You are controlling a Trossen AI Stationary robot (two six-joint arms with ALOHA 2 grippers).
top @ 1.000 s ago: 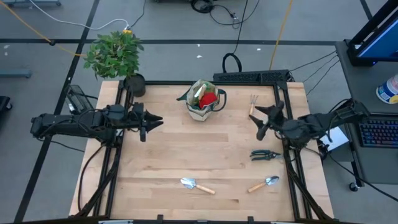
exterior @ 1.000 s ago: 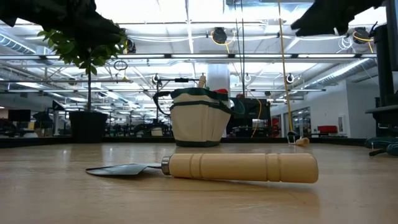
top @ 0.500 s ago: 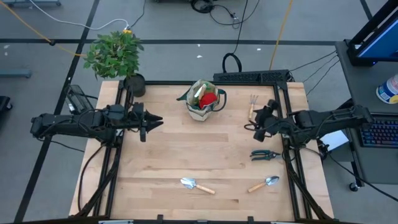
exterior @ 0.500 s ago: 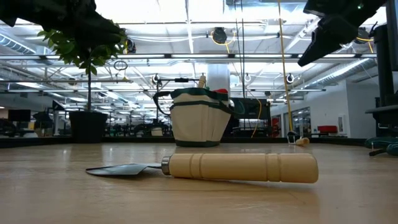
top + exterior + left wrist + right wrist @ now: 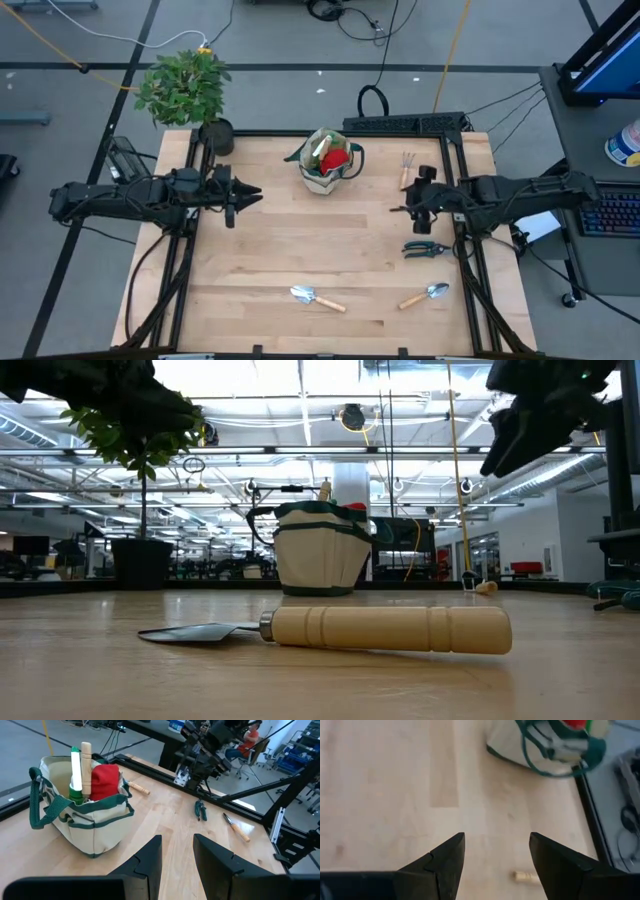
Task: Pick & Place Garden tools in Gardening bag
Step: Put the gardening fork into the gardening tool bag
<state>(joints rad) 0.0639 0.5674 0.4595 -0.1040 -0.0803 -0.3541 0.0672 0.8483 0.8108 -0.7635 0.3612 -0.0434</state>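
Dark fingers of the right gripper (image 5: 412, 203) stand wide apart and hold nothing, above bare wood at the table's right side, between the wooden-handled claw rake (image 5: 406, 169) and the black pruning shears (image 5: 425, 249). Two wooden-handled metal trowels (image 5: 317, 298) lie near the front edge. The round beige canvas bag with green trim (image 5: 327, 164) stands at the back, a red glove (image 5: 104, 781) and green-white bottle (image 5: 75, 775) inside. The left gripper (image 5: 243, 198) waits open and empty at the left side.
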